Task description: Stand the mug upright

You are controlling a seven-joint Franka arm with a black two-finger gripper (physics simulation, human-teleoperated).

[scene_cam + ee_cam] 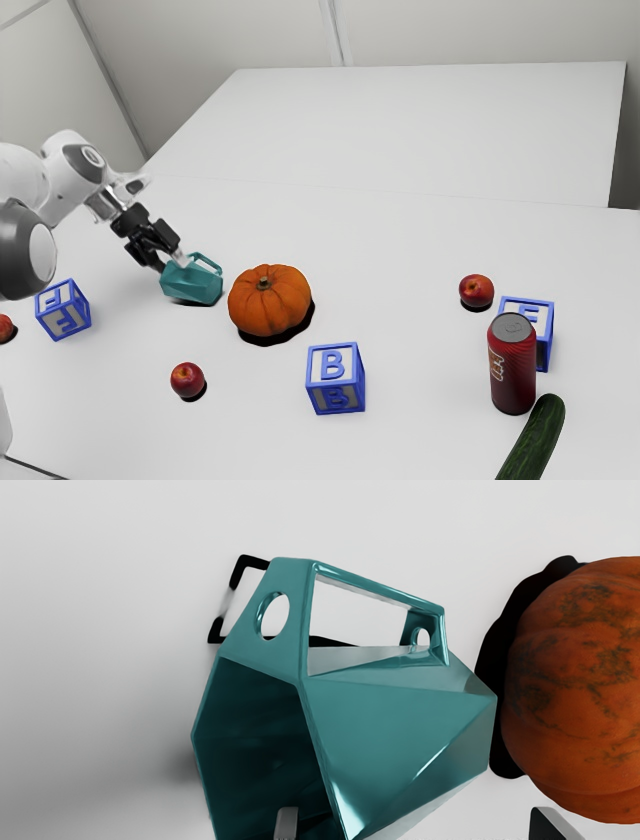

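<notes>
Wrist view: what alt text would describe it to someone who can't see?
A teal mug lies on its side, its dark mouth and angular handle showing, beside an orange pumpkin on a pale table. The open gripper has fingertips apart, one overlapping the mug's mouth.

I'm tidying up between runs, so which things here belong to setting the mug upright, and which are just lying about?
Part of the job:
- teal mug, lying on its side
- gripper, open at the mug

Just lying about:
- pumpkin
- three apples
- three letter blocks
- red can
- cucumber
</notes>
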